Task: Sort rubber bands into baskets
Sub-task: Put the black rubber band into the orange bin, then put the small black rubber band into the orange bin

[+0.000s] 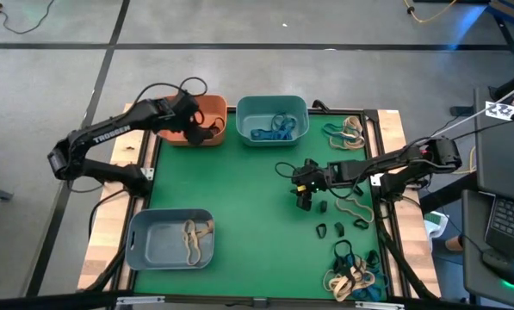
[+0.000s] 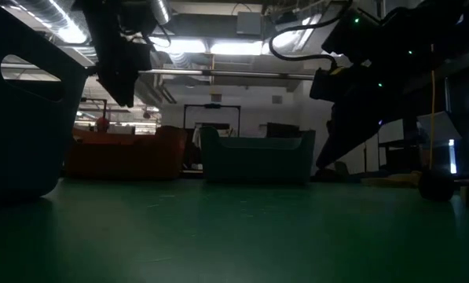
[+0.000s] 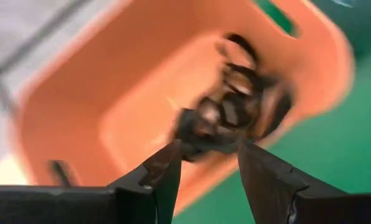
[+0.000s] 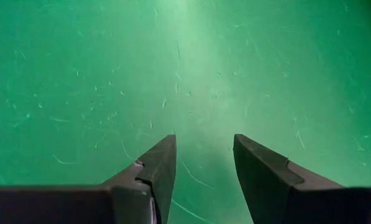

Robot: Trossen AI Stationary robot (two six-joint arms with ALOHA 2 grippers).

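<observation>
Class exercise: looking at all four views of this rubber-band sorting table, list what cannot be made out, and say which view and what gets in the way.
- Black bands over the orange basket, left wrist view: motion blur hides their number and whether any still touches the left gripper.
- Basket contents, low view: the teal basket wall hides them.
- Right gripper, high view: its own body hides the mat beneath.
- Bottom pile, high view: individual loops too tangled to count.
</observation>
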